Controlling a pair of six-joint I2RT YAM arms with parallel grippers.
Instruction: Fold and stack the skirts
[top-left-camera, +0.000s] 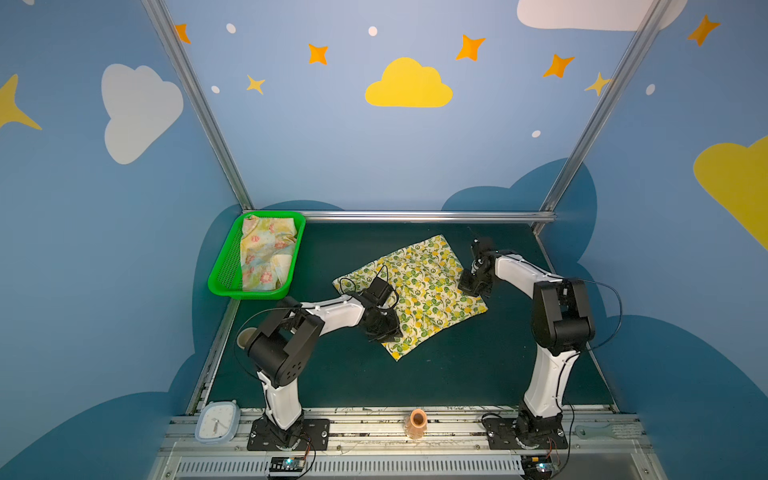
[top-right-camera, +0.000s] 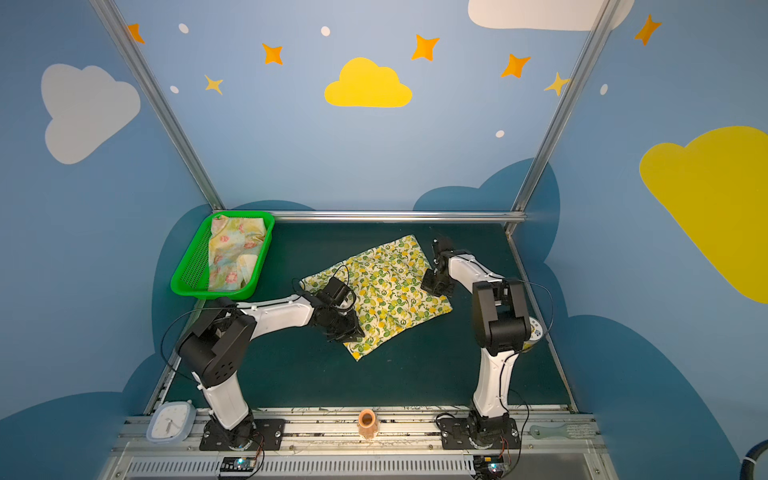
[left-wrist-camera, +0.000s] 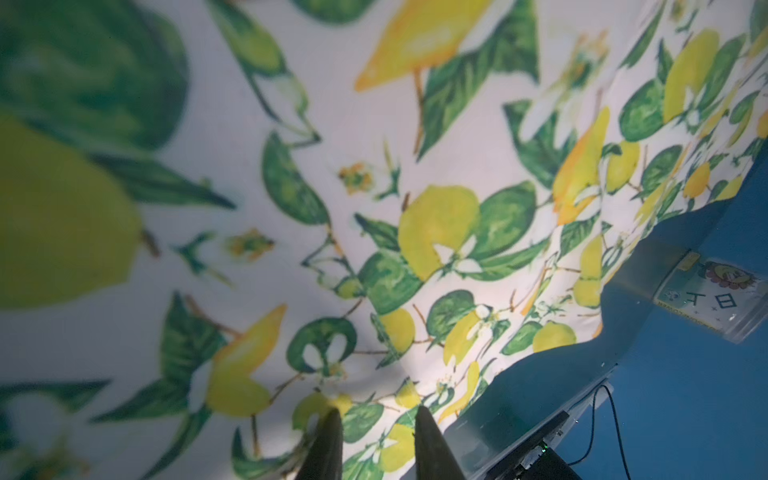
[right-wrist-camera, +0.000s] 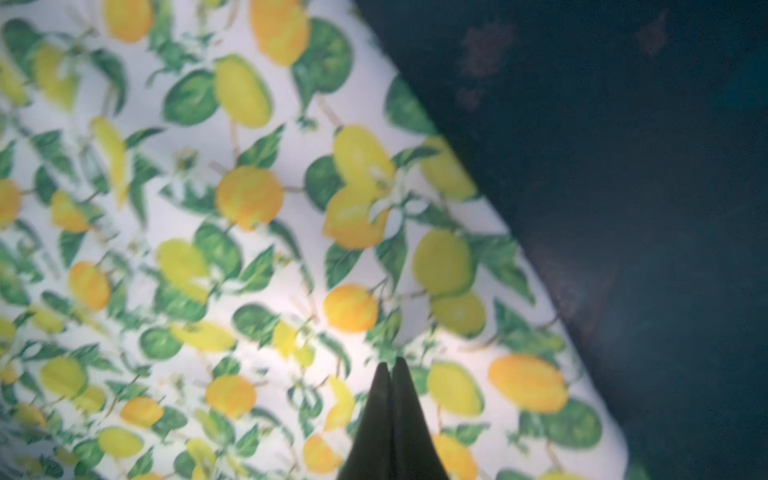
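Bare mat (top-left-camera: 436, 374) near front open; green basket (top-left-camera: 224, 270) blocks far-left corner; lemon skirt (top-left-camera: 432, 286) covers centre

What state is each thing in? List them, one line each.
lemon-print skirt: lying flat on the table.
floral skirt: crumpled, inside the green basket.
green basket: on the table, holding only the floral skirt.
left gripper: partly open, over the lemon-print skirt.
right gripper: shut, holding nothing, over the lemon-print skirt.
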